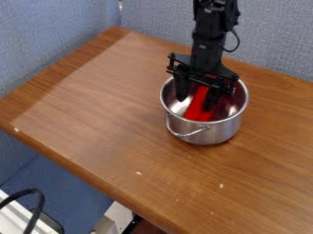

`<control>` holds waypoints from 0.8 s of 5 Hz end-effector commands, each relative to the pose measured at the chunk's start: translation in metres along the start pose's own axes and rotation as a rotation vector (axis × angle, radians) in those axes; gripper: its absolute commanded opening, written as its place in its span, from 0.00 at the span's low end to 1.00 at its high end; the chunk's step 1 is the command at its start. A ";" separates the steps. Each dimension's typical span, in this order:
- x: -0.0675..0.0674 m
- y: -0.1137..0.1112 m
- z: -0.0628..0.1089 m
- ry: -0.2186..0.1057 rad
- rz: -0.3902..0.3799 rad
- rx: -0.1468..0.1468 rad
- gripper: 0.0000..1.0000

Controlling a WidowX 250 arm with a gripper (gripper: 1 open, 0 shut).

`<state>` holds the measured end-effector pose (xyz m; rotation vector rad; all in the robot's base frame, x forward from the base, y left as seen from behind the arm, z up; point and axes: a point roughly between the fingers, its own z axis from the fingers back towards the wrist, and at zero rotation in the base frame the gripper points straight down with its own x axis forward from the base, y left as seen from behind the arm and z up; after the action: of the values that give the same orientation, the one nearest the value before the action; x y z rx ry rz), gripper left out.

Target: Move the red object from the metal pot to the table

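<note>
The metal pot [210,131] stands on the table [91,105] at its right rear, its wire handle hanging toward the front. The red object [199,106] leans inside the pot. My gripper [204,97] reaches straight down into the pot, its black fingers still apart, with a gap between the left one and the red object. The lower end of the red object is partly hidden by the pot's wall.
A blue-grey wall rises right behind the table. The table's rounded front edge [86,169] runs diagonally from left to lower right, with the floor and a black cable [25,206] below it.
</note>
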<state>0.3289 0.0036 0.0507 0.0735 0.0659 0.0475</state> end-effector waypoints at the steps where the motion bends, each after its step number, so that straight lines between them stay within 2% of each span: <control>1: 0.006 0.007 0.012 -0.039 0.017 -0.004 0.00; 4: 0.004 0.005 0.023 -0.042 0.003 -0.036 0.00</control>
<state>0.3246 0.0019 0.0515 0.0434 0.0966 0.0288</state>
